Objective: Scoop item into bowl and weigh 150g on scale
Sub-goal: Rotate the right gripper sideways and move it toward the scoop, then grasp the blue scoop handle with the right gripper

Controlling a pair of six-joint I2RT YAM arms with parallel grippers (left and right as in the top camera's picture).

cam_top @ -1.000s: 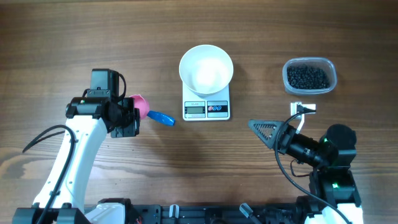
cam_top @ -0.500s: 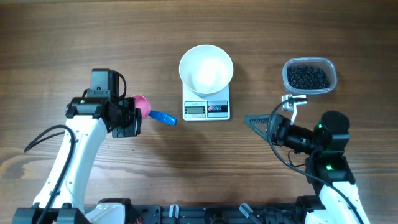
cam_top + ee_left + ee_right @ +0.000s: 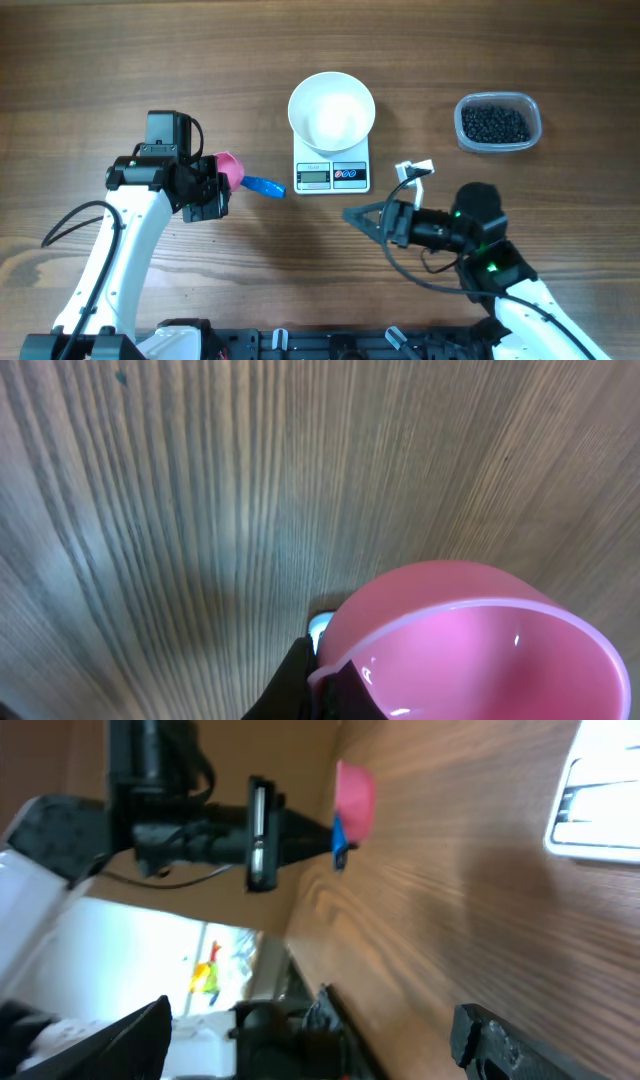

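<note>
No beads [image 3: 493, 123] are scooped yet; the scoop [image 3: 228, 170], clamped by the left gripper [image 3: 214, 182], must be carried to the two-o'clock tub [image 3: 536, 110], right gripper [image 3: 380, 192] spread empty.

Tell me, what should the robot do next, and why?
Probably the open right gripper should move left toward the blue handle of the scoop, to take it from the shut left gripper. The beads sit in the tub on the right side, and the bowl is empty.

Overhead: straight down, whole table [image 3: 300, 40] in frame. Left wrist: pressed close, pink scoop [image 3: 470, 650] filling lower frame. Right wrist: low, tilted, facing the left arm [image 3: 190, 820]; shares scoop and scale [image 3: 600, 805] corner with overhead.
</note>
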